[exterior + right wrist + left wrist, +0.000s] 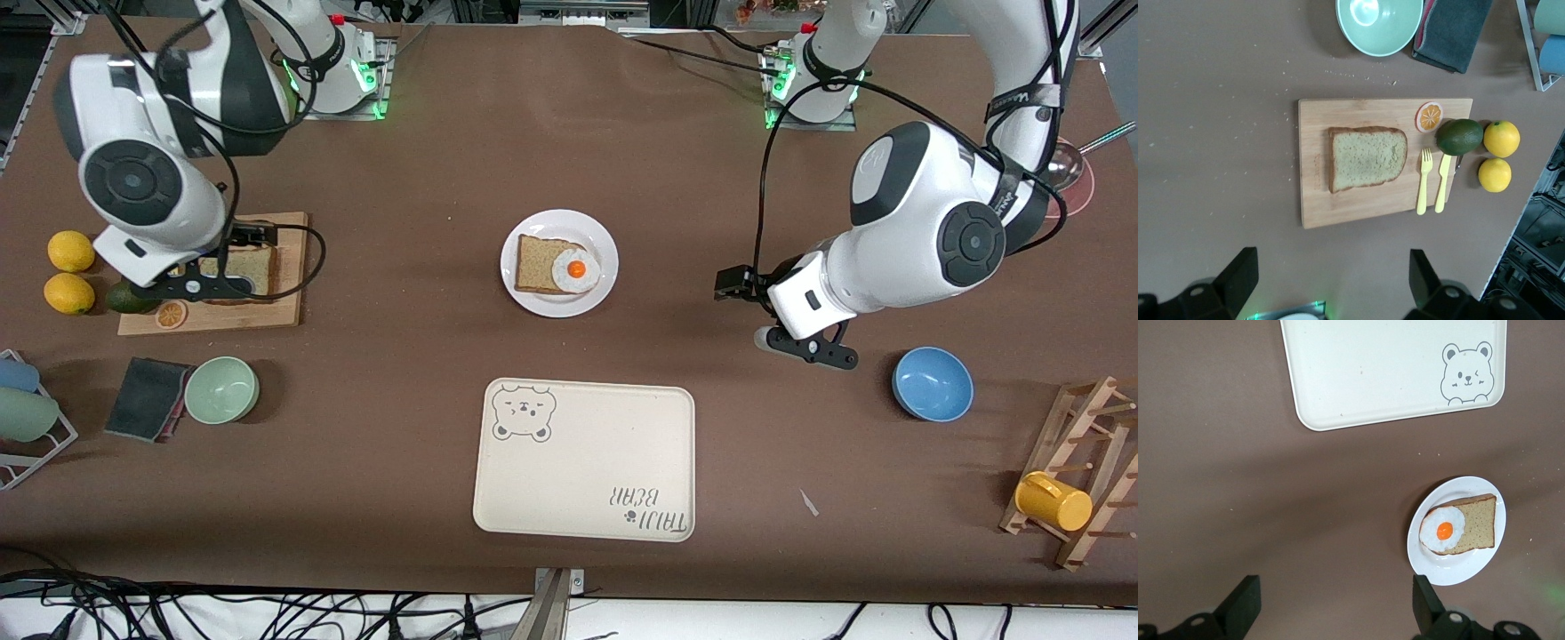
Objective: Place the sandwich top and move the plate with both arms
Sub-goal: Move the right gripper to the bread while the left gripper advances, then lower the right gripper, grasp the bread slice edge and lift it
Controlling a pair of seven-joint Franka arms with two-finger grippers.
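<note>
The sandwich top, a pale tan slice with a brown crust, lies flat on a wooden cutting board at the right arm's end of the table. In the front view it is partly hidden by my right gripper. That gripper hangs open and empty over the board's edge. The white plate sits mid-table and bears a darker slice with a fried egg. My left gripper is open and empty over bare table between the plate and a blue bowl.
A cream bear-print tray lies nearer the front camera than the plate. A green bowl and a dark cloth lie near the board. Lemons lie by it, an avocado and toy cutlery on it. The blue bowl and a mug rack are at the left arm's end.
</note>
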